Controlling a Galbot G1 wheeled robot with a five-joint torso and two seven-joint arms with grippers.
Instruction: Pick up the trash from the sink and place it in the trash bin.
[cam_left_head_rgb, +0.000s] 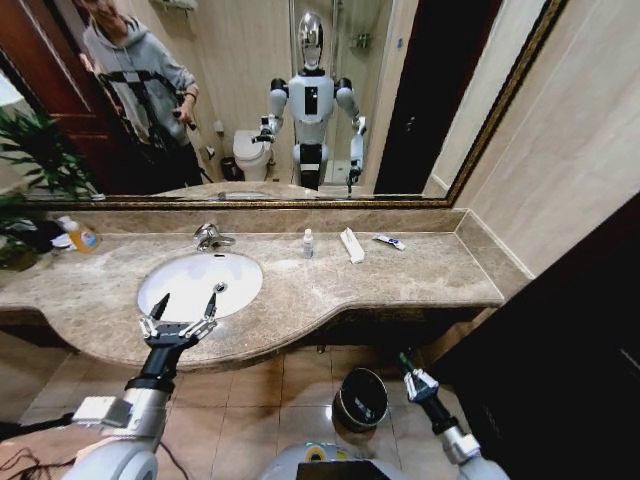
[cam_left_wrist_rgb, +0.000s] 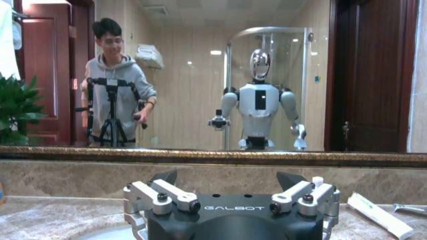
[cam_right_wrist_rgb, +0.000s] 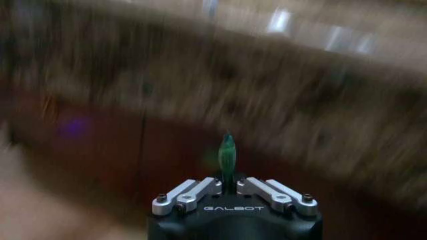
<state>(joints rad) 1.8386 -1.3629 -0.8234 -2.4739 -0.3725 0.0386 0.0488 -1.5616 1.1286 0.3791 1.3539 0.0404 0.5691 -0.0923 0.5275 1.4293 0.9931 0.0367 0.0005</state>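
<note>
The right hand (cam_left_head_rgb: 413, 376) hangs low beside the trash bin (cam_left_head_rgb: 361, 398) on the floor, its fingers pinching the small green stick (cam_right_wrist_rgb: 227, 153), which points up from between them. The left hand (cam_left_head_rgb: 185, 306) hovers over the front edge of the sink (cam_left_head_rgb: 199, 284), fingers spread wide with nothing in them. On the table (cam_left_head_rgb: 420, 270) behind lie the tiny white bottle (cam_left_head_rgb: 308, 243), flat white packet (cam_left_head_rgb: 352, 245) and blue-and-white tube (cam_left_head_rgb: 389, 241)
</note>
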